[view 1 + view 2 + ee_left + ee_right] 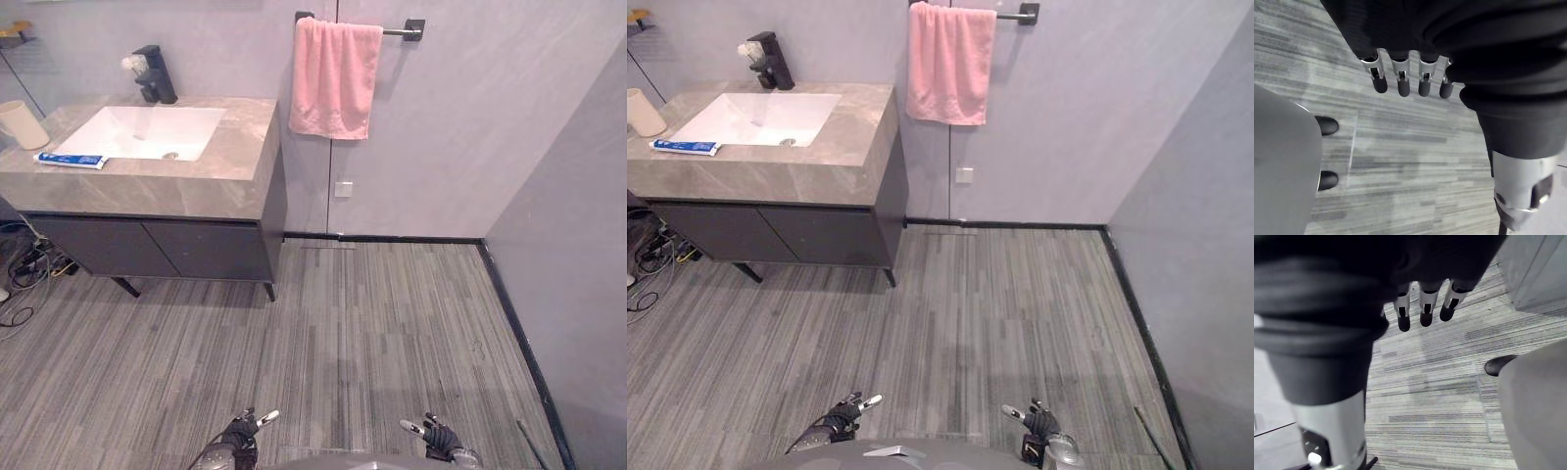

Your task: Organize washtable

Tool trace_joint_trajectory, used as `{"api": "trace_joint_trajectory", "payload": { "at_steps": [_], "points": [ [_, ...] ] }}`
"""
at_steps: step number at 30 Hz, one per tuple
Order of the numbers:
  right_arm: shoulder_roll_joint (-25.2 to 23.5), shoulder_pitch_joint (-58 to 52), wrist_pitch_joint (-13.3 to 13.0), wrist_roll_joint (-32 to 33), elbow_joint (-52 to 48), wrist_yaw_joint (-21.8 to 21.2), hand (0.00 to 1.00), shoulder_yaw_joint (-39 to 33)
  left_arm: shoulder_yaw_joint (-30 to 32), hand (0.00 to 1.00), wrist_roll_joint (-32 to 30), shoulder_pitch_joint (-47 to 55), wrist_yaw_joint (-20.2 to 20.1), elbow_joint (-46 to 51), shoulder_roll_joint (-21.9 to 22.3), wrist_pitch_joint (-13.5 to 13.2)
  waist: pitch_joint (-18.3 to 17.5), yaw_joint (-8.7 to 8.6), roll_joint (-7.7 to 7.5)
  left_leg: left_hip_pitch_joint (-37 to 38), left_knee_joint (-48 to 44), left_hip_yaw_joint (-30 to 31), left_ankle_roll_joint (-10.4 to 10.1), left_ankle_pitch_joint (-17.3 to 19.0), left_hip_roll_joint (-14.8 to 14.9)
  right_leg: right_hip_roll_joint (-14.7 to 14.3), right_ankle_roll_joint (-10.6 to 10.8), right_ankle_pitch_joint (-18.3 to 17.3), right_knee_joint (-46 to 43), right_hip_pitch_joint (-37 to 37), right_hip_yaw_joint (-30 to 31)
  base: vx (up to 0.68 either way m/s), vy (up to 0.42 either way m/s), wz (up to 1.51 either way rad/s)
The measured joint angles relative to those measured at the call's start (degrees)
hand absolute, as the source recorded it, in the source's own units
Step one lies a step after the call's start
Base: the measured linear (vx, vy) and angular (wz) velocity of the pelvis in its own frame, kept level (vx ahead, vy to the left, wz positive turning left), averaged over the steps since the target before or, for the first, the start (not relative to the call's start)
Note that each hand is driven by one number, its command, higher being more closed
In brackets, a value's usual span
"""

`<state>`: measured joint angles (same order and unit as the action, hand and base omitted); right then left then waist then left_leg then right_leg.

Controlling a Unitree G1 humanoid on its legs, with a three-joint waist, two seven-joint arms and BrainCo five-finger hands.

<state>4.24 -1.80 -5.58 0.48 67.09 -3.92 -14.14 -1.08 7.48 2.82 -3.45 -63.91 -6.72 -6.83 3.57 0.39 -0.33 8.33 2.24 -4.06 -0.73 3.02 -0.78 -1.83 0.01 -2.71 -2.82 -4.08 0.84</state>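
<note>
A grey stone washtable (186,181) with a white sink (137,132) and a black tap (154,74) stands at the upper left. A blue and white toothpaste tube (71,161) lies on its counter in front of the sink, and a cream cup (20,124) stands at its left end. My left hand (240,428) and right hand (436,436) hang low over the floor at the bottom of the head views, far from the counter. Both are open and empty, their fingers (1400,78) relaxed in the left wrist view, and fingers (1422,308) likewise in the right.
A pink towel (335,76) hangs on a wall rail right of the washtable. Dark cabinet doors (147,250) sit below the counter. Grey plank flooring (372,323) runs between me and the washtable. A wall (578,255) closes off the right side.
</note>
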Motion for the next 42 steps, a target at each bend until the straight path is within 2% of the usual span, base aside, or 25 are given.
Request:
{"api": "trace_joint_trajectory", "payload": {
  "at_steps": [2,10,18,42],
  "points": [
    [0.0,0.1,0.0,0.3,0.2,-0.2,0.0,-0.1,0.6,0.0,-0.1,-0.3,-0.3,-1.4,0.2,0.1,0.2,-0.24,0.31,0.0,0.5,-0.3,0.6,0.8,0.0,-0.1,0.0,-0.2,0.1,0.2,0.1,-0.1,0.045,-0.05],
    [0.0,0.0,-0.1,0.7,0.4,-1.1,0.0,-0.2,0.6,0.0,0.0,-0.2,-1.0,-1.4,0.8,-0.1,0.0,-0.46,0.22,-1.0,2.3,-0.6,-0.2,0.4,0.0,-0.1,0.5,-0.2,0.3,1.9,0.0,-0.06,0.015,0.0],
    [0.0,0.4,0.0,0.7,0.8,-1.1,0.0,-0.5,0.6,0.0,-0.1,-0.3,-1.0,-1.7,1.2,-0.2,-0.1,-0.5,0.11,-0.2,2.8,-0.7,0.6,-0.7,-0.1,-0.1,0.2,0.0,1.1,1.4,-0.2,0.1,-0.013,0.01],
    [-0.1,0.4,-0.2,0.7,1.0,-1.1,0.0,-0.8,0.4,0.0,-1.6,-0.5,-1.1,-2.5,1.3,-0.7,0.0,-0.79,0.21,-0.2,2.4,-1.8,0.7,0.3,0.1,-0.1,0.1,-0.4,1.3,0.9,0.0,-0.01,0.003,-0.01]
  ]
}}
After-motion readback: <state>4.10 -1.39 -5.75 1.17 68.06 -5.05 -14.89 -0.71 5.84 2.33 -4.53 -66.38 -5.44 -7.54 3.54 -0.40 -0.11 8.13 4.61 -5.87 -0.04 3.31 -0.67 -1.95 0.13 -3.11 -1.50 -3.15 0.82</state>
